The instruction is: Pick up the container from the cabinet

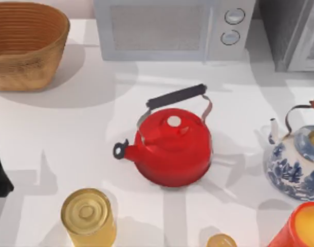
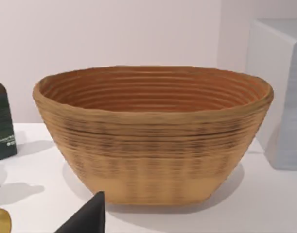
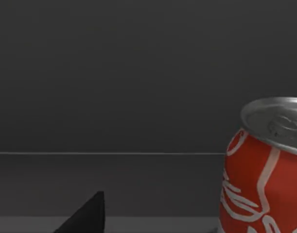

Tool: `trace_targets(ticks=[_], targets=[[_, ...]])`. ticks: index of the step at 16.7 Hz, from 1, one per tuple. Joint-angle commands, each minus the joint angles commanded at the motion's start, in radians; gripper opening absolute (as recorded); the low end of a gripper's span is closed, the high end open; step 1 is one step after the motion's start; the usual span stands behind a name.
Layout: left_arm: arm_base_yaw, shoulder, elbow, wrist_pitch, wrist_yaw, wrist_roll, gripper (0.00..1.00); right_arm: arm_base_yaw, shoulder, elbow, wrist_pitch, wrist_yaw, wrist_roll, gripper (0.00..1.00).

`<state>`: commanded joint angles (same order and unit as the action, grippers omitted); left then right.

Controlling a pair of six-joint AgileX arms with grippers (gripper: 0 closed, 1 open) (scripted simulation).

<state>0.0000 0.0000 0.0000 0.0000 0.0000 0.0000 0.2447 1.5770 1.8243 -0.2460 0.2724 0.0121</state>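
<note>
The cabinet [image 1: 293, 31] stands at the table's back right corner, with a dark grey side and a paler framed door. I cannot tell which thing is the container. In the right wrist view a red soda can [image 3: 265, 174] with white stripes and a silver top stands before a dark grey wall, beside a black tip of my right gripper [image 3: 87, 218]. My left arm [image 1: 0, 170] is a black shape at the table's left edge. A black tip of my left gripper [image 2: 87, 218] points toward a woven basket [image 2: 153, 136].
A white microwave [image 1: 172, 28] with two round knobs stands at the back. The basket [image 1: 25, 43] sits back left and a red kettle [image 1: 172, 144] in the middle. A blue-and-white teapot [image 1: 295, 164], a red-and-orange cup [image 1: 303, 226] and a yellow can [image 1: 89, 216] stand nearer. A dark bottle [image 2: 1, 121] stands beside the basket.
</note>
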Motion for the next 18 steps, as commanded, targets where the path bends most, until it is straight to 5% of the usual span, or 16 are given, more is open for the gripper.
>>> trace_targets(ticks=[5, 18], targets=[[0.0, 0.0, 0.0, 0.0, 0.0, 0.0, 1.0, -0.011, 0.029, 0.029, 0.004, -0.011, 0.0, 1.0], [0.0, 0.0, 0.0, 0.0, 0.0, 0.0, 1.0, -0.011, 0.029, 0.029, 0.004, -0.011, 0.0, 0.02]])
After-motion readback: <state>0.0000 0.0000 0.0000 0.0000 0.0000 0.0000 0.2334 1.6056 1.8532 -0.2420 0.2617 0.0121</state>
